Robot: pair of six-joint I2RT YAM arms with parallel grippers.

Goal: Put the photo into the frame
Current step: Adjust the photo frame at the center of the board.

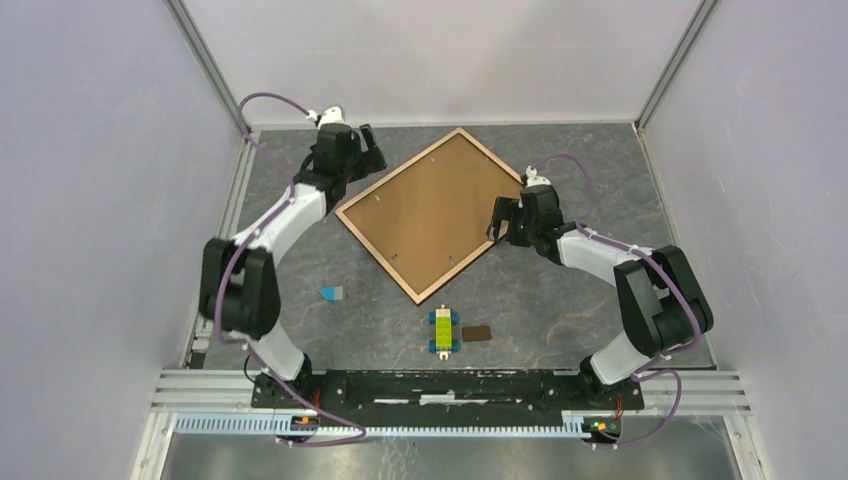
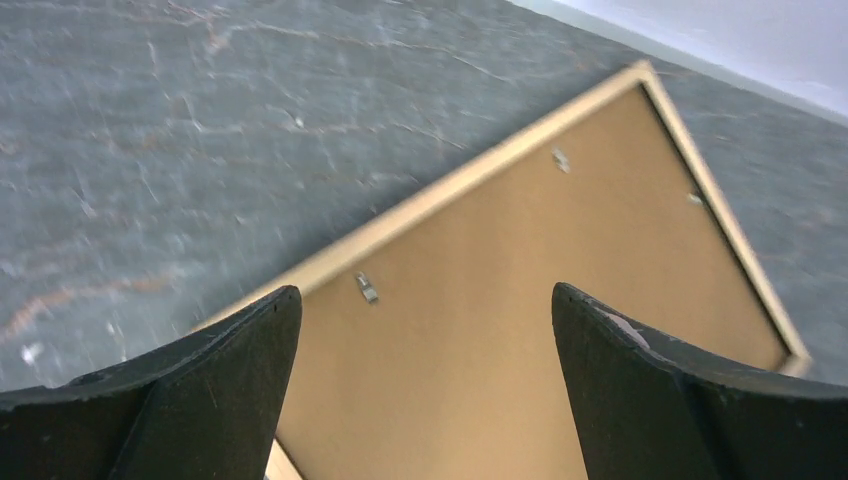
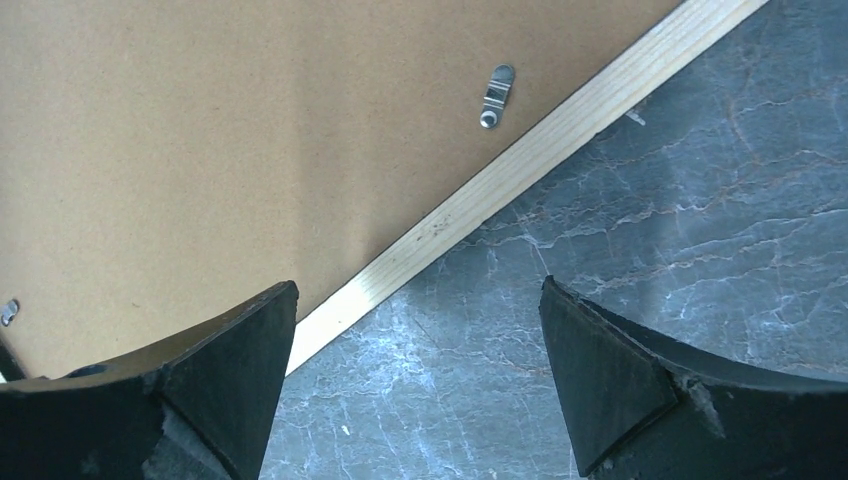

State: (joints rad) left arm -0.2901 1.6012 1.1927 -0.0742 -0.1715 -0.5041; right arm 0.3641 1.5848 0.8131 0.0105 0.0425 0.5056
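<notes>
Black left hand [image 2: 420,300] and right hand [image 3: 415,290] gape wide, empty, beside the frame [image 3: 540,150].

the frame [image 1: 432,210] blocks the upper centre; bare table [image 1: 570,310] lies lower right; blue block [image 1: 332,293] and yellow brick [image 1: 442,330] sit lower centre.

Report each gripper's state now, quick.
Left gripper: open, holding nothing.
Right gripper: open, holding nothing, over the edge of the frame.
</notes>
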